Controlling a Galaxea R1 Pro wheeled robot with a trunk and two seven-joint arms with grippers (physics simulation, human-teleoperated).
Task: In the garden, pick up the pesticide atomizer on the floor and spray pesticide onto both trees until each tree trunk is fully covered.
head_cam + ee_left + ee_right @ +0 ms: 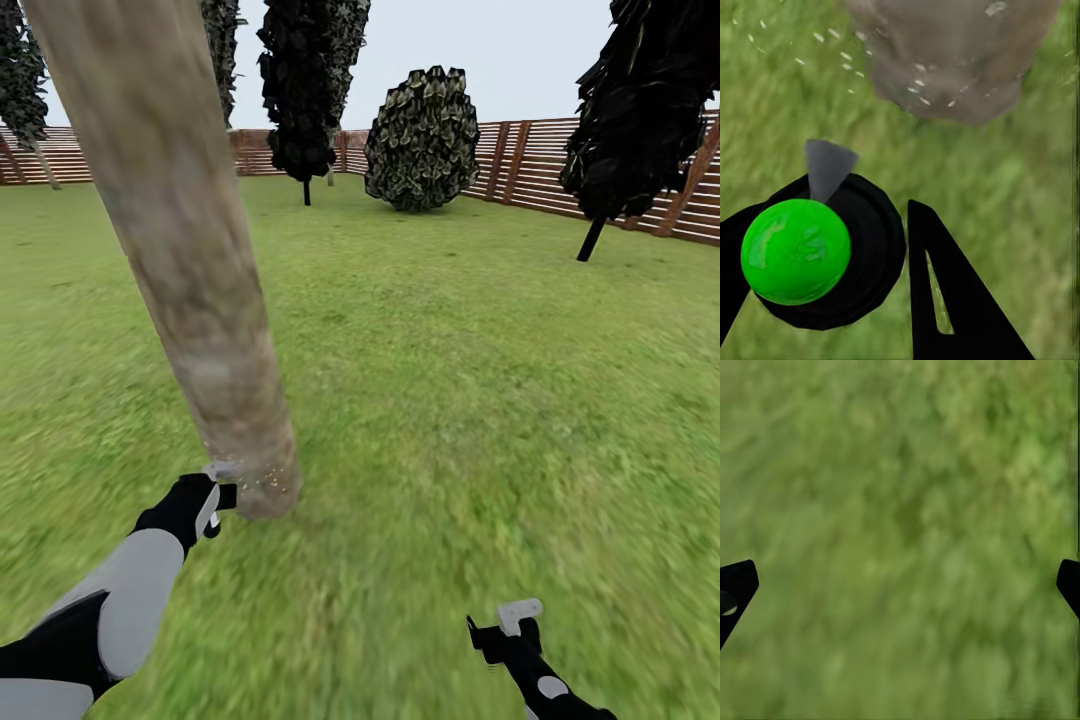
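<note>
Presently, item one: the tree trunk (190, 280), a thick smooth column of mottled pale grey-brown bark, leaning across the head view's left half, its foot standing in the grass (480, 400) just beside the left gripper (215, 497); its top is cut off by the picture edge. Item two: the atomizer (825, 251), seen in the left wrist view as a black round body with a glossy green ball on top and a grey cone-shaped nozzle (827, 169) pointing toward the trunk's foot (960, 60); no label or writing can be read on it. The left gripper's fingers (960, 300) are clamped on the atomizer, one black finger on each side. Item three: the pesticide (844, 60), tiny white specks scattered over the grass and on the lower bark; in the head view they show as pale dots low on the trunk. Item four: the right gripper (505, 625), low over bare grass, well apart from the trunk, its fingers (736, 585) spread wide at opposite edges of the right wrist view. Background: a brown slatted fence (620, 170), dark-leaved trees (310, 80) and a round bush (422, 140). The grass is blurred throughout.
</note>
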